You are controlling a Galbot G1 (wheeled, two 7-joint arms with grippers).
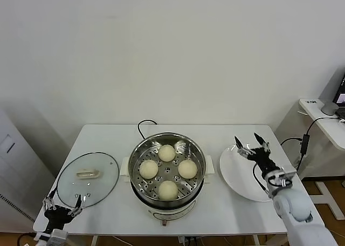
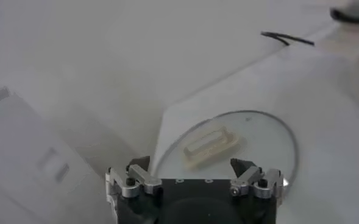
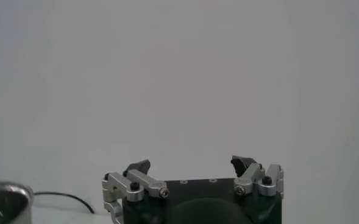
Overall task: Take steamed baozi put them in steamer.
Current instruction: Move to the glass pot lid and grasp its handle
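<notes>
While the glass lid [image 1: 87,178] lies flat on the worktop [image 1: 215,216] to the left of the steamer [image 1: 168,170], a white plate [image 1: 240,173] sits on the right. The left tool [image 1: 62,204] hangs open and holds nothing at the near edge of the lid. The right tool [image 1: 252,144] is open above the plate, holding nothing. Four steamed baozi [image 1: 167,171] sit inside the steamer on its tray with holes. A black cord [image 1: 143,125] runs behind it.
</notes>
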